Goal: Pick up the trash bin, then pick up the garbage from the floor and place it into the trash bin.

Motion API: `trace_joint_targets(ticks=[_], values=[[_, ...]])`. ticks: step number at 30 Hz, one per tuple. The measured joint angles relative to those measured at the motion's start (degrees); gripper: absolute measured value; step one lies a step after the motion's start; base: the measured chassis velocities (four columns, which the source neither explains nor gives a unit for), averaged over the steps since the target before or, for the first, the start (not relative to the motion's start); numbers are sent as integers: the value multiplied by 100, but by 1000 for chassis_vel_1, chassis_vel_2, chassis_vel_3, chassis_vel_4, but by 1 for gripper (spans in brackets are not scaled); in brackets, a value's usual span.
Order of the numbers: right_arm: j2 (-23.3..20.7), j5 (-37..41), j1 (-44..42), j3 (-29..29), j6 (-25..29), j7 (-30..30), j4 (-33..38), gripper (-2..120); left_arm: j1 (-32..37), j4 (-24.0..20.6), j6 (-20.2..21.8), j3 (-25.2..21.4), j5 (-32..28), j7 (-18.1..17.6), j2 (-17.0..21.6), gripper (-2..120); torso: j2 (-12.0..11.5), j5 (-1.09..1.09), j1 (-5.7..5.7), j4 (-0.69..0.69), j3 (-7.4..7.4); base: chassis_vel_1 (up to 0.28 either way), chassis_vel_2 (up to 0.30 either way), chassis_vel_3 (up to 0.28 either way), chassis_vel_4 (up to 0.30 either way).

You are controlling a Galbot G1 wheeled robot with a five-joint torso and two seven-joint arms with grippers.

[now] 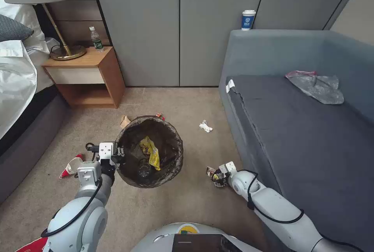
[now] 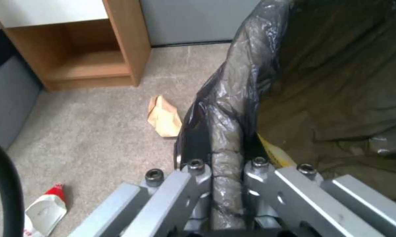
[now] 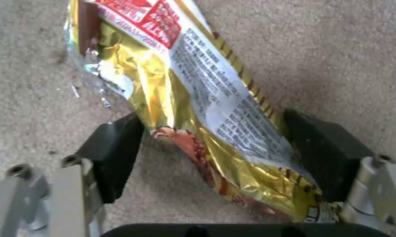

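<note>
Head view: trash bin (image 1: 149,151) held off carpet (image 1: 187,201) at rim by clenched left gripper (image 1: 117,152). Right gripper (image 1: 215,177) lowered to carpet beside sofa (image 1: 304,135), spread wide around yellow wrapper (image 3: 198,108), not clamped.

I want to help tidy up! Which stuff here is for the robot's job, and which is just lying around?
For the job:
trash bin, held by the left end effector
gold wrapper, between the open right end effector
white tissue
brown paper bag
red-white cup

Just lying around:
lamp
bottle on the nightstand
blue-and-white cup
</note>
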Motion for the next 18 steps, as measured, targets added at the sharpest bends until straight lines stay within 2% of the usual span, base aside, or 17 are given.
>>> trace_joint_targets(ticks=[7,9,10,11,14,15,17,18], values=[[-100,206,-61,-14,-13,206,198,57,6,-30,-1,29,3,-1,-1,2,-1,-4,0,-4,0,0,0,0,0],[-137,263,-95,3,-15,278,248,47,11,-36,-1,36,4,-1,3,2,-1,-11,0,-7,0,0,0,0,0],[-147,282,-113,3,-16,304,281,43,13,-39,-1,38,4,0,9,2,-1,-6,0,-6,-1,0,0,0,0],[-147,282,-113,3,-16,304,281,43,13,-39,-1,38,4,0,9,2,-1,-6,0,-6,-1,0,0,0,0],[-157,351,-133,-9,-25,411,340,28,13,-39,-1,45,4,5,22,2,-1,-10,0,-6,-1,0,0,0,0],[-157,351,-133,-9,-25,411,340,28,13,-39,-1,45,4,5,22,2,-1,-10,0,-6,-1,0,0,0,0],[-156,400,-132,-34,-25,472,357,18,10,-39,-1,50,4,8,23,2,-1,-10,0,-6,-1,0,0,0,0],[-156,400,-132,-34,-25,472,357,18,10,-39,-1,50,4,8,23,2,-1,-10,0,-6,-1,0,0,0,0]])
